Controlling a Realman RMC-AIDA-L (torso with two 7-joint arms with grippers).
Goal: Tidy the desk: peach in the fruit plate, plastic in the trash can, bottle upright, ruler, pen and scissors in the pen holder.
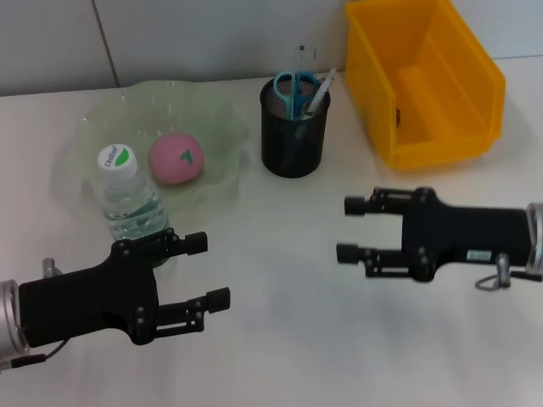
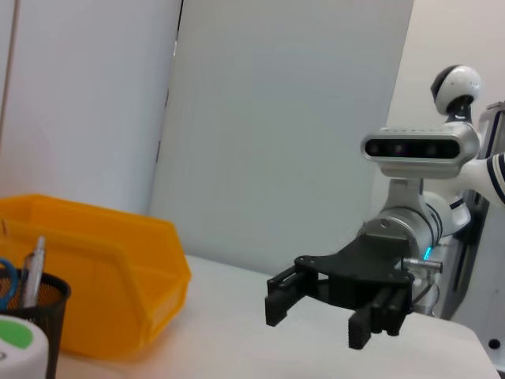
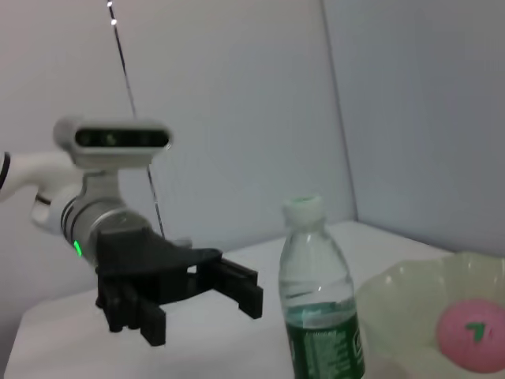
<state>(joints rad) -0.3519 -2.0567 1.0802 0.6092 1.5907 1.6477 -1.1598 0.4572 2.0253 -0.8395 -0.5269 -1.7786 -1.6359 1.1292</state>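
Observation:
The pink peach (image 1: 176, 158) lies in the pale green fruit plate (image 1: 216, 119). Just in front of the plate the bottle (image 1: 127, 199) stands upright on the desk (image 1: 280, 339). Scissors (image 1: 296, 87), pen (image 1: 318, 93) and clear ruler (image 1: 303, 56) stick out of the black mesh pen holder (image 1: 293, 131). To its right sits the yellow trash can (image 1: 424, 80). The plastic is out of view. My left gripper (image 1: 208, 270) hovers open, just in front of the bottle. My right gripper (image 1: 349, 229) is open at mid-right, empty, fingers pointing left.
The right wrist view shows the bottle (image 3: 319, 308), the peach (image 3: 472, 335) and my left gripper (image 3: 189, 296). The left wrist view shows the trash can (image 2: 95, 268), the pen holder (image 2: 43, 308) and my right gripper (image 2: 319, 316). A wall stands behind the desk.

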